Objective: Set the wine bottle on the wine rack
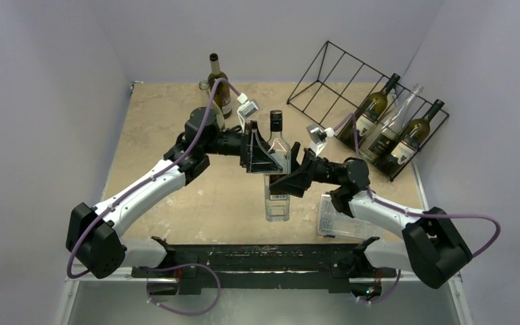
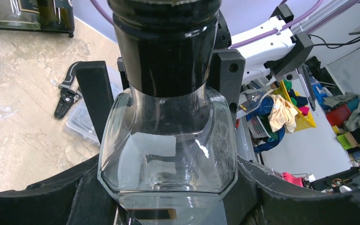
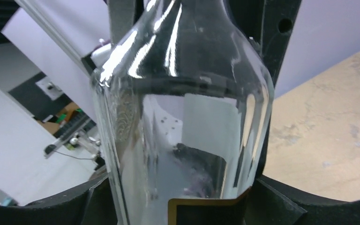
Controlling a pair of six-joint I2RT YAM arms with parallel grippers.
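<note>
One wine bottle [image 1: 277, 200], centre: clamped by left gripper [image 1: 269, 154]; right gripper [image 1: 291, 177] straddles it, grip undeterminable. One wine rack [image 1: 342, 78], upper right, bearing three racked bottles [image 1: 372, 108]. Two standing bottles [image 1: 219, 84], top centre.

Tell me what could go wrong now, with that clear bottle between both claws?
The bottle is smooth glass; if the left claw lets go before the right claw grips firmly, it could tip or slip. The rack already holds three bottles at one end, so a swing there could knock them.
</note>
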